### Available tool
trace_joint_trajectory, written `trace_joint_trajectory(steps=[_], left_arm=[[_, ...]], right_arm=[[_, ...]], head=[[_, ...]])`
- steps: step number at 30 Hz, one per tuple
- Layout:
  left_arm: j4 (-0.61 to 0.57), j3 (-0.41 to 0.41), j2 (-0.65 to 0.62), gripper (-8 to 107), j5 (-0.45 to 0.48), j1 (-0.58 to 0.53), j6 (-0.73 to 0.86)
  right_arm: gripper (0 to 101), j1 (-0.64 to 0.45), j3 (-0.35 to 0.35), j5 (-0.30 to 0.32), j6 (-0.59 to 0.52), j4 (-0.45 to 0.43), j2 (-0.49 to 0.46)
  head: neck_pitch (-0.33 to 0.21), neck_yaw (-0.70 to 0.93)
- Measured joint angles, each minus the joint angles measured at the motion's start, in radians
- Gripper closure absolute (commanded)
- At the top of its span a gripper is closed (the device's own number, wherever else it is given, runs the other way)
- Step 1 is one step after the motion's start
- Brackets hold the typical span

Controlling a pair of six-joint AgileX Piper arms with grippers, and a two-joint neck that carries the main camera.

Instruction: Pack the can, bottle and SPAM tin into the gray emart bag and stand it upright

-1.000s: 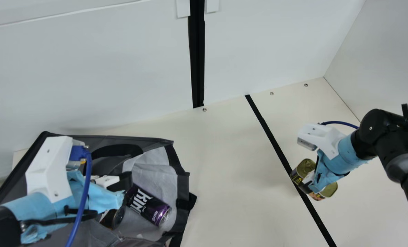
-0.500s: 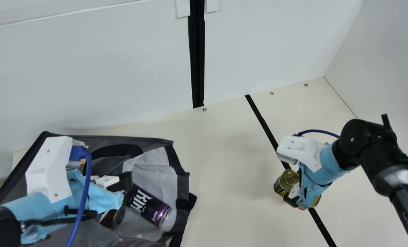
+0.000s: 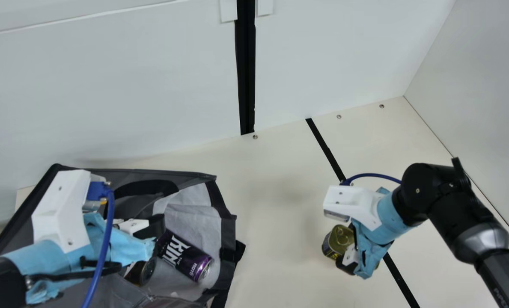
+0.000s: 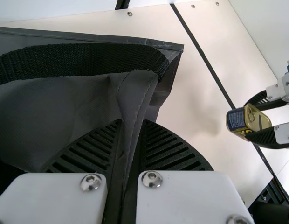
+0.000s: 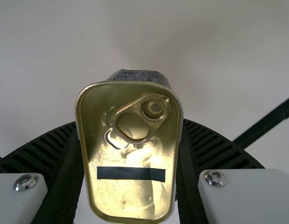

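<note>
With my left gripper (image 3: 130, 241) I had a fold of the gray bag (image 3: 194, 220) pinched between the fingers; the purple can (image 3: 188, 259) lay inside. My right gripper (image 3: 349, 258) held the SPAM tin (image 3: 339, 240) over the bench (image 3: 271, 192), beyond the bag.

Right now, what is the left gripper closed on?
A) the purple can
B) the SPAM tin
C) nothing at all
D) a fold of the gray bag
D: the left wrist view shows a fold of the gray bag pinched between the ribbed fingers of the left gripper.
</note>
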Motion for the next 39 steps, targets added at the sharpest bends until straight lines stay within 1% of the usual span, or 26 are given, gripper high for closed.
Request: trace_joint_trajectory(steps=[12, 21, 27, 33, 39], left_arm=[[0.000, 0.000, 0.000, 107, 0.000, 0.000, 0.000], [0.000, 0.000, 0.000, 107, 0.000, 0.000, 0.000], [0.000, 0.000, 0.000, 107, 0.000, 0.000, 0.000], [0.000, 0.000, 0.000, 107, 0.000, 0.000, 0.000], [0.000, 0.000, 0.000, 107, 0.000, 0.000, 0.000]], right_arm=[[101, 0.163, 0.030, 0.001, 0.051, 0.035, -0.041], [101, 0.283, 0.039, 0.001, 0.107, 0.084, -0.063], [101, 0.348, 0.045, 0.001, 0.114, 0.131, -0.074], [101, 0.385, 0.045, 0.001, 0.113, 0.181, -0.082], [101, 0.375, 0.039, 0.001, 0.080, 0.261, -0.093]], head=[[0.000, -0.002], [0.000, -0.002], [0.000, -0.002], [0.000, -0.002], [0.000, -0.002]])
